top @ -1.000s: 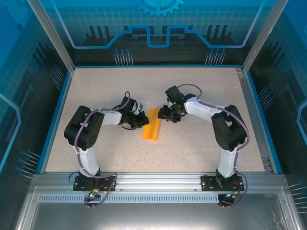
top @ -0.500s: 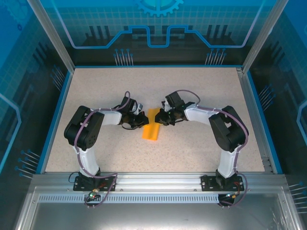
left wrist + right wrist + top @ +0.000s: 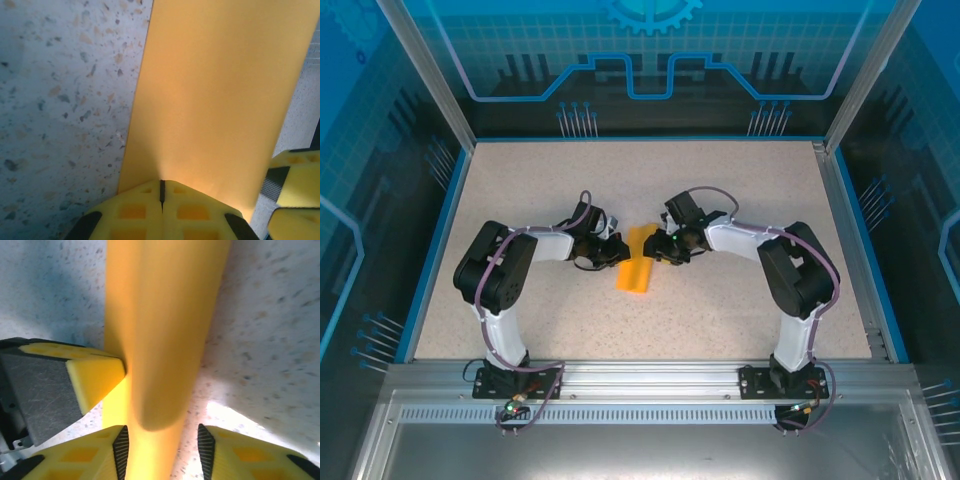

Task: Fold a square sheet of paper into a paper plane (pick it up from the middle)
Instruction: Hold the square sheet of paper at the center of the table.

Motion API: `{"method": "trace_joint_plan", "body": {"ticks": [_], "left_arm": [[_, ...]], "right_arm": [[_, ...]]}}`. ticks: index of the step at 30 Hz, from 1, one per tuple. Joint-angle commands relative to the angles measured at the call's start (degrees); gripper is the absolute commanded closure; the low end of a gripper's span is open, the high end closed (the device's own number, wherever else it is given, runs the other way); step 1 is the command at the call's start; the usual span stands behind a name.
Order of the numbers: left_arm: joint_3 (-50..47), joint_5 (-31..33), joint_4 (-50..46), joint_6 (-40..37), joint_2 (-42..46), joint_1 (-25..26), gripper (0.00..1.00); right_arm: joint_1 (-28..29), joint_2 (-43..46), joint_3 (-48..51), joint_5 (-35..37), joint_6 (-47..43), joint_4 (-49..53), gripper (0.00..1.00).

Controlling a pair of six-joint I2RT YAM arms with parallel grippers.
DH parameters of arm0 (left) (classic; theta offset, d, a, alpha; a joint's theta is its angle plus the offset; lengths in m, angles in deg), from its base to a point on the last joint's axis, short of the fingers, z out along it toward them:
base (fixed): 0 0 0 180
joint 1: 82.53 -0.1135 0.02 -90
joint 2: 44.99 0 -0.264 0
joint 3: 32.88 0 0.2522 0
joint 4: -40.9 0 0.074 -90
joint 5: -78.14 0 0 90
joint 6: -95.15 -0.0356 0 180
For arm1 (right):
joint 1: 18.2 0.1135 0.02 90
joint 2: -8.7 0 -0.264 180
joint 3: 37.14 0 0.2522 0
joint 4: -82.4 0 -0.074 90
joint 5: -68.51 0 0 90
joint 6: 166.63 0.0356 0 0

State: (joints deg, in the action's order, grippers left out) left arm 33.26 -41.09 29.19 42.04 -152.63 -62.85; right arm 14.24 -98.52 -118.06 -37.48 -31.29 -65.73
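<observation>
The square sheet of paper [image 3: 637, 264] lies folded into a narrow orange-yellow strip mid-table, between the two grippers. My left gripper [image 3: 616, 251] is shut, and its joined fingertips [image 3: 161, 192] rest on the strip's left edge, with the paper [image 3: 220, 95] running away flat beyond them. No paper shows in the slit between them. My right gripper [image 3: 656, 250] is open at the strip's other side. A raised, rounded fold of the paper [image 3: 165, 335] stands between its fingers [image 3: 112, 452], close to the left one. The left gripper's tip [image 3: 95, 375] touches the paper's left edge.
The speckled tabletop [image 3: 720, 180] is bordered by a blue rim and glass walls. The right gripper's fingertip [image 3: 295, 185] sits close beside the left one. The arm bases stand on the metal rail [image 3: 650, 380] at the near edge.
The right gripper has come down and to the left onto the paper's upper end; it is still moving. The left arm and the strip have stayed put.
</observation>
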Motion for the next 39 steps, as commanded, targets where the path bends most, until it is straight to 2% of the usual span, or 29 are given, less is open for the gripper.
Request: {"method": "trace_joint_plan", "body": {"ticks": [1, 11, 14, 19, 20, 24, 26, 27, 28, 31, 33, 39], "left_arm": [[-0.9, 2.0, -3.3, -1.9, -0.5, 0.6, 1.00], [-0.5, 1.2, -3.3, -1.9, -0.5, 0.6, 1.00], [-0.3, 0.7, -3.4, -1.8, -0.1, 0.6, 1.00], [0.7, 0.0, -4.0, -1.2, 2.8, 0.6, 1.00], [1.0, 0.3, -4.6, -1.3, 3.7, 0.6, 0.99], [2.2, 3.4, -7.6, -1.5, 8.9, 0.6, 0.82], [2.0, 6.5, -9.1, -1.2, 12.1, 0.6, 0.80], [1.8, 9.0, -10.3, -0.8, 13.6, 0.5, 0.72], [1.8, 11.8, -11.9, -0.3, 15.1, 0.4, 0.69], [0.9, 17.8, -15.1, 1.4, 18.3, -0.3, 0.70], [-0.2, 19.0, -15.3, 2.1, 19.8, -1.1, 0.69], [-1.9, 15.0, -12.2, 1.6, 20.7, -1.8, 0.68]], "right_arm": [[1.2, 0.3, -3.2, 6.5, -2.1, 8.5, 0.50], [2.4, -6.1, -6.6, 0.8, -0.9, 6.2, 0.48], [2.4, -6.8, -6.9, 2.0, -0.9, 7.5, 0.56], [2.4, -7.7, -7.4, 4.2, -1.0, 10.5, 0.57], [2.3, -8.0, -7.5, 4.3, -1.0, 10.8, 0.57], [2.4, -8.9, -8.3, 5.5, -1.0, 12.8, 0.57], [2.4, -9.2, -8.6, 5.8, -1.1, 13.7, 0.58], [2.4, -9.3, -8.7, 6.1, -0.9, 14.0, 0.58], [2.4, -9.4, -8.9, 6.3, -0.7, 14.3, 0.58], [2.3, -9.7, -9.4, 6.7, -0.6, 15.0, 0.57], [2.3, -10.0, -9.5, 6.7, -0.5, 15.4, 0.57], [2.3, -10.8, -10.6, 6.7, -0.8, 16.6, 0.57]]}}
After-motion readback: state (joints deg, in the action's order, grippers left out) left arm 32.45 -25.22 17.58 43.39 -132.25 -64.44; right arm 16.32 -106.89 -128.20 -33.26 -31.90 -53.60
